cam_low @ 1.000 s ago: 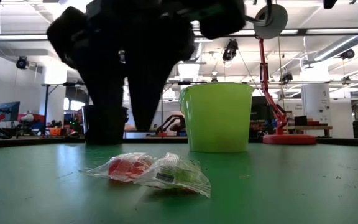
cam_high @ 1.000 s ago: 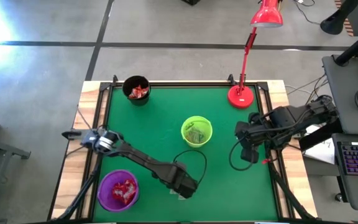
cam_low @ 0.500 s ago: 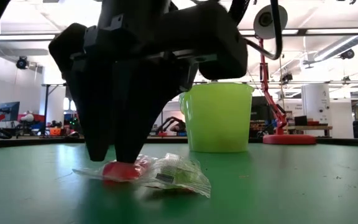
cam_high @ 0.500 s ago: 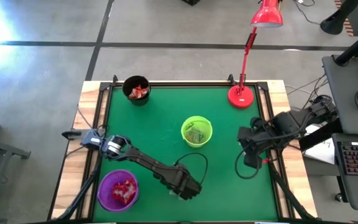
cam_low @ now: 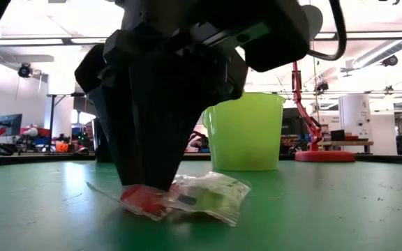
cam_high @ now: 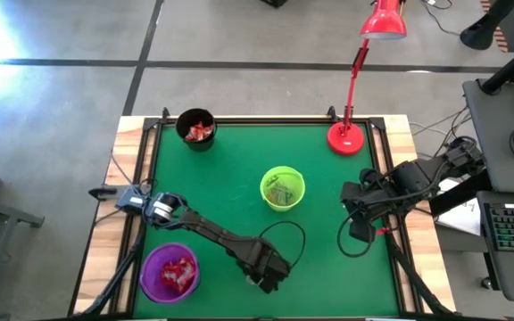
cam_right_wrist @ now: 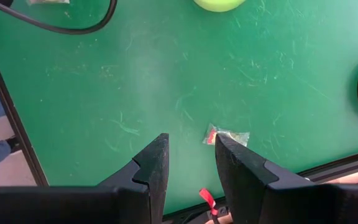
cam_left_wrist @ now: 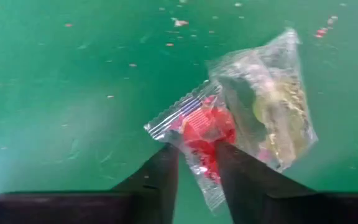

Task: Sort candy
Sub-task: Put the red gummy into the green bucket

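And the left claw (cam_left_wrist: 194, 163) is down on the bench (cam_high: 230, 178) now, its two dark fingers (cam_left_wrist: 160, 177) pinching in on the red-wrapped candy (cam_left_wrist: 204, 132) — a second ago those fingers stood wide above the pile, half a second ago they were just touching down, and now they are closing on the red sweet's wrapper at the near edge of the green mat. Right against it, touching, lies the pale clear-wrapped candy (cam_left_wrist: 272, 106), nudged and tipped up a little since the claw came down; from the low view the two wrappers overlap, so the pale one may drag along on the lift. The pick is not made yet, by the look of it: after it comes a carry to whichever cup takes the reds. The purple cup (cam_high: 169, 272), near left, already holds red pieces; so does the black cup (cam_high: 195, 128) at the far left. The green cup (cam_high: 282, 189) sits mid-bench. Out right, the right claw (cam_right_wrist: 191, 163) waits with fingers apart above a small lone candy (cam_right_wrist: 226, 135), near the red lamp base (cam_high: 345, 138).
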